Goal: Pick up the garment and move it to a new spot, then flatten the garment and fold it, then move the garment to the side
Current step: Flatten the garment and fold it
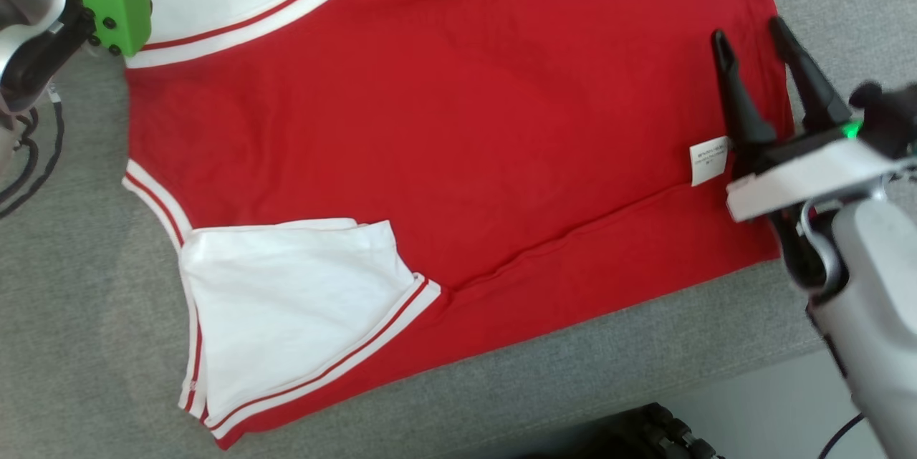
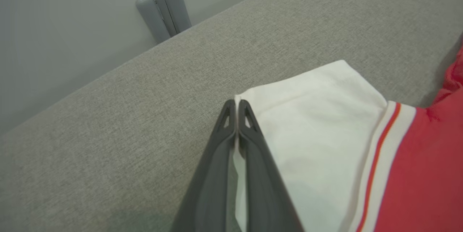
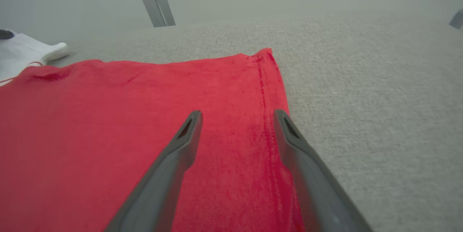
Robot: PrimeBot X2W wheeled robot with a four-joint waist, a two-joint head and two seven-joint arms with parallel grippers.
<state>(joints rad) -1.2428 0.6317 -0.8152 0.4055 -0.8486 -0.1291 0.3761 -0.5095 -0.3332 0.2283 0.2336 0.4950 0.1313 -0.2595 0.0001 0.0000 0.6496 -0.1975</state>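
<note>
Garment (image 1: 458, 122) lies flat on the grey surface (image 1: 71, 301). Its hem at centre right is partly hidden behind the right pincer (image 1: 749, 33), which is spread wide over the red cloth; whether it touches is unclear. Farther off, the frame's top edge cuts off the far white sleeve, whose corner the left pincer (image 2: 237, 107) pinches tight.

We record one table (image 1: 71, 287), topped in grey woven fabric. Lying flat on it we find one red garment (image 1: 444, 122) with white, red-striped sleeves (image 1: 286, 301) and a small white label (image 1: 709, 160) near its hem.
</note>
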